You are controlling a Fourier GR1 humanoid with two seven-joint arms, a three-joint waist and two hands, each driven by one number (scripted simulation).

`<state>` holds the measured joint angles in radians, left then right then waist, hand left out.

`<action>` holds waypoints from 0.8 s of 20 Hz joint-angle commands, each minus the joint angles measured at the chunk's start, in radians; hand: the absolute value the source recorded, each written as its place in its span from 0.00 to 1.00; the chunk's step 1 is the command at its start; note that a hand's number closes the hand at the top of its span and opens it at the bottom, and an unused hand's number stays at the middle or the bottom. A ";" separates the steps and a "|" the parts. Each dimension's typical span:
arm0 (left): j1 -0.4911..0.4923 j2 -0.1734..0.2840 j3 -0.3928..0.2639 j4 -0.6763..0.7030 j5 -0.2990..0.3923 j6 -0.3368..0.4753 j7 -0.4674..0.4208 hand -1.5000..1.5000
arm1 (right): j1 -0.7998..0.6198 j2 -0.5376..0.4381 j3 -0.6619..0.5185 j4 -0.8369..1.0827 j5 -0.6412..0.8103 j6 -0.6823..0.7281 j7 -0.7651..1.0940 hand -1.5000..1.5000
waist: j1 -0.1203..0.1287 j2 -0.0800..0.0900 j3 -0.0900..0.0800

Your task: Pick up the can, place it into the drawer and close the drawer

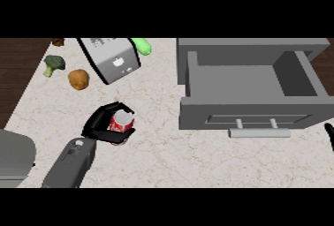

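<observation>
Can (122, 123) is red and sits in the left hand (104, 123), whose fingers curl round it, near the counter's (195, 154) left side; it could bump the drawer's (248, 84) front wall if carried low; bare counter lies between; right hand (330, 137) peeks at the right edge, fingers unclear.

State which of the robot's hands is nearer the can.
Left. The left hand curls its fingers round the can; the right hand shows only at the right edge, beyond the drawer.
</observation>
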<state>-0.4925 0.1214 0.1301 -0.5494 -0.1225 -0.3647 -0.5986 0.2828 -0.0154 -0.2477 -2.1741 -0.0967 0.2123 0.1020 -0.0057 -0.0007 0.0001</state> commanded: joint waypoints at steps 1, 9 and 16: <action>0.029 0.019 -0.001 -0.030 0.024 -0.067 -0.013 1.00 | -0.034 -0.010 -0.024 0.012 -0.006 -0.005 0.010 0.00 | 0.001 0.001 0.000; 0.102 -0.002 0.209 -0.178 0.159 0.276 0.100 1.00 | 0.004 0.003 -0.009 0.003 0.007 -0.013 -0.023 0.00 | 0.030 -0.003 0.001; 0.189 -0.069 0.103 -0.528 0.170 0.323 0.264 1.00 | 0.038 0.014 0.019 -0.003 0.025 -0.007 -0.043 0.00 | 0.006 -0.002 0.000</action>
<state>-0.3296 0.0768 0.2618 -0.9449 0.0388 -0.0918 -0.4001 0.3138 -0.0179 -0.2700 -2.1689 -0.1111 0.2227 0.0692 0.0058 -0.0038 0.0008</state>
